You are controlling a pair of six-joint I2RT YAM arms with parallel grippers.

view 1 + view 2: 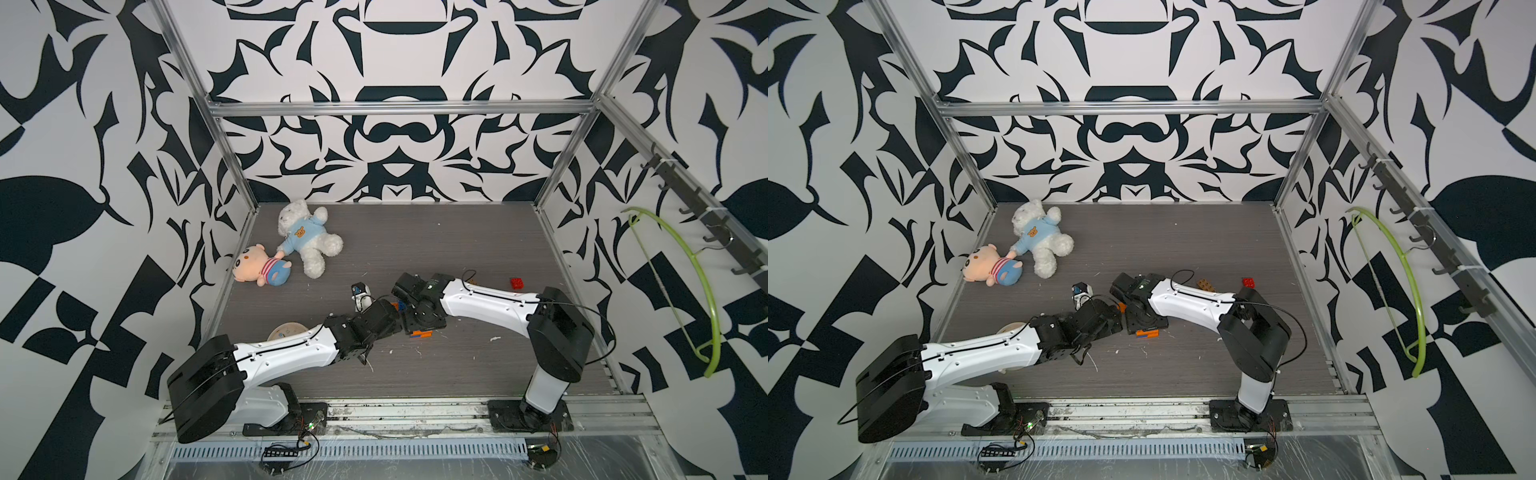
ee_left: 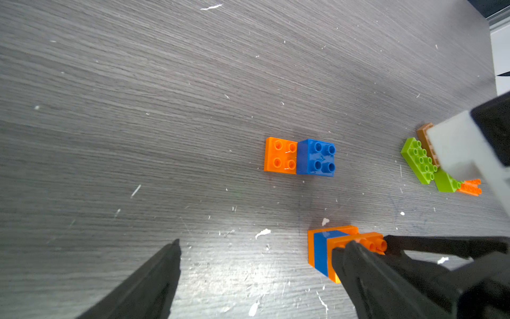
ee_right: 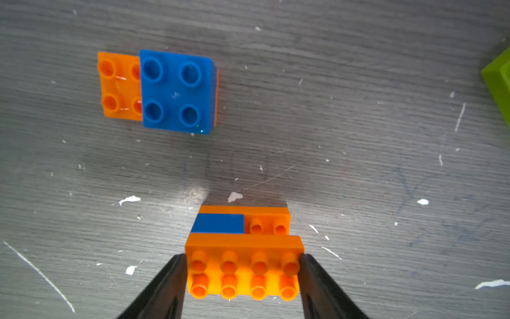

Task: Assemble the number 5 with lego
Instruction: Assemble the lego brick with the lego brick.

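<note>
A small stack of lego (image 3: 244, 243), orange on blue on orange, stands on the dark table; in both top views only its orange edge (image 1: 419, 333) (image 1: 1147, 332) shows below the right wrist. My right gripper (image 3: 242, 259) comes down from above, and its two fingers press the two short ends of the top orange brick. Beyond it lies a blue square brick on an orange one (image 3: 176, 91) (image 2: 300, 157). My left gripper (image 2: 259, 255) is open wide beside the stack, with bare table between its fingers and one finger (image 2: 356, 265) next to the stack.
Two lime green bricks (image 2: 419, 160), a brown one (image 1: 1206, 285) and a red one (image 1: 517, 283) lie further right. A white plush bear (image 1: 307, 237) and a doll (image 1: 259, 266) lie at the back left. A round cream clock (image 1: 284, 330) sits behind the left arm.
</note>
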